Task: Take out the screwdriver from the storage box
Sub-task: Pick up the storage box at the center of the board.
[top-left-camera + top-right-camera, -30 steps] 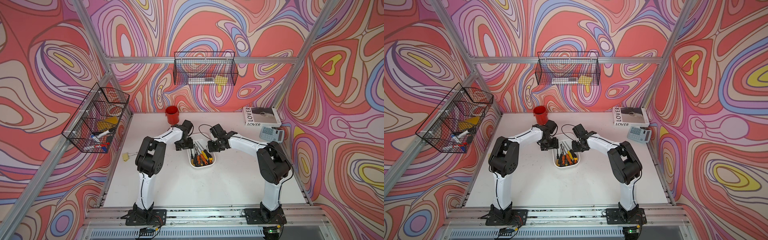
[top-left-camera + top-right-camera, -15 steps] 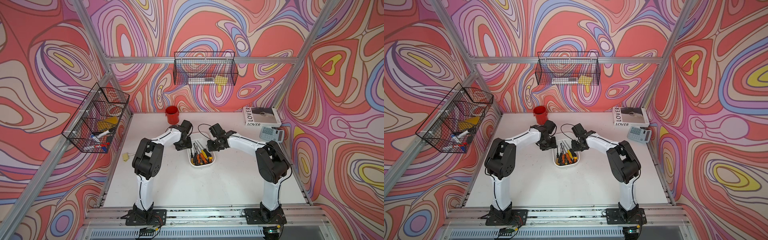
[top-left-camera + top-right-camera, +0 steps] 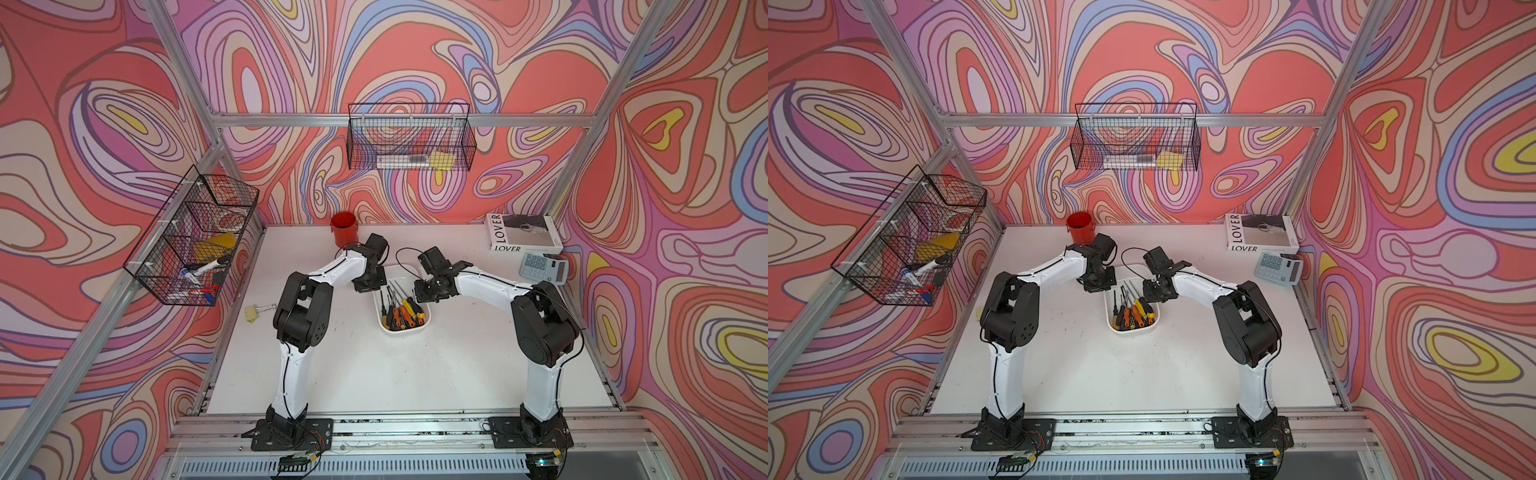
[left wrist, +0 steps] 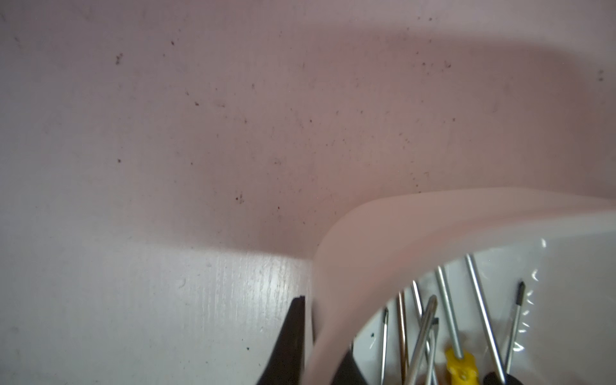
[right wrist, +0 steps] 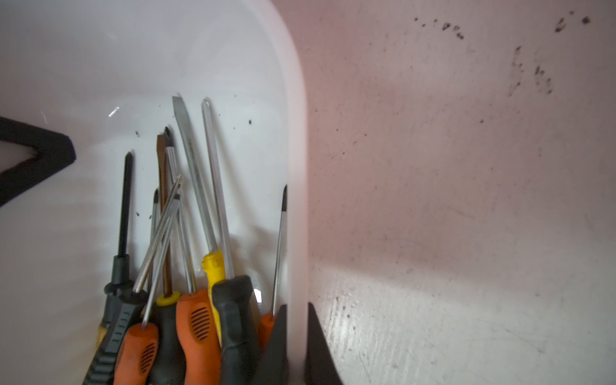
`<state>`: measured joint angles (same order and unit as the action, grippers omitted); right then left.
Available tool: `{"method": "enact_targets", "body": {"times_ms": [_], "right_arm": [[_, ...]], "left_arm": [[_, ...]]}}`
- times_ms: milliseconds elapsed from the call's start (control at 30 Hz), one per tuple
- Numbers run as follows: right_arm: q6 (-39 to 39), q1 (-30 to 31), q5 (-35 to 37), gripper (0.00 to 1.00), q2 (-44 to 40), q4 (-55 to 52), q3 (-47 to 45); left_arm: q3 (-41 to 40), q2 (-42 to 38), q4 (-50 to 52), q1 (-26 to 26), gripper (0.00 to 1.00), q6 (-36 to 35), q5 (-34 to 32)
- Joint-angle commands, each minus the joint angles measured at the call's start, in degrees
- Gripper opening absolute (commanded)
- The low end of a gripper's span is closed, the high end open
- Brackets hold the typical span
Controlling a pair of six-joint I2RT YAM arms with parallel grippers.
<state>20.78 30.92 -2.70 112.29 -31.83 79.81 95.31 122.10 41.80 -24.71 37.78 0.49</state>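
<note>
Now that the left gripper (image 3: 369,286) has shut, where a second ago its jaws stood apart, it pinches the far left corner of the storage box (image 3: 402,329). The left wrist view shows one black finger outside the white wall and one inside.

The box sits toward the back of the white table (image 3: 374,374), about midway across. A heap of screwdrivers (image 3: 401,309) lies in it, with orange, yellow and black handles at the near end and shafts pointing away.

To its right, the right gripper (image 5: 296,308) is likewise clamped on the opposite rim, a finger on each side of the wall. Both tools hold the tub and neither holds a screwdriver. I judge that one must let go before anything can be lifted out.

As for room, a yellow binder clip (image 3: 255,311) lies by the left edge. A red cup (image 3: 344,228) stands just behind the left arm. The near half of the table is bare. A book (image 3: 523,239) and a calculator (image 3: 544,268) fill the far right corner.
</note>
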Motion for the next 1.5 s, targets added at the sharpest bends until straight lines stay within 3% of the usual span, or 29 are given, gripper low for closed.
{"method": "enact_targets", "body": {"times_ms": [0, 300, 467, 767, 1133, 1267, 1467], "right_arm": [[-0.93, 0.02, 2.20, 0.00, 0.82, 0.28, -0.11], [-1.62, 0.02, 1.56, 0.00, 0.84, 1.09, 0.27], [-2.25, 0.01, 2.09, 0.54, 0.30, 1.82, 0.91], [-1.01, -0.03, 4.37, 0.98, -2.42, 3.07, 1.57], [-3.83, 0.02, 7.15, 0.98, -14.19, 9.45, -3.99], [-7.37, 0.01, 3.54, 0.96, -17.40, 10.90, -6.47], [-11.74, 0.35, -3.96, 0.84, -21.61, 13.12, -11.75]], "left_arm": [[1.69, 1.81, 2.87, 0.41, 0.00, -1.22, -1.63], [1.29, -0.15, 0.48, 0.52, 0.00, -2.44, -2.43], [-5.06, -5.18, -7.70, 0.51, 0.00, -2.98, -4.23], [-8.80, -8.32, -14.76, 0.50, 0.00, -5.02, -6.15], [-12.16, -12.74, -19.40, 0.45, 0.00, -4.57, -11.74], [-14.78, -15.37, -21.86, 0.45, 0.00, -4.29, -14.43], [-18.70, -19.03, -26.27, 0.45, 0.00, -5.08, -16.22]]}}
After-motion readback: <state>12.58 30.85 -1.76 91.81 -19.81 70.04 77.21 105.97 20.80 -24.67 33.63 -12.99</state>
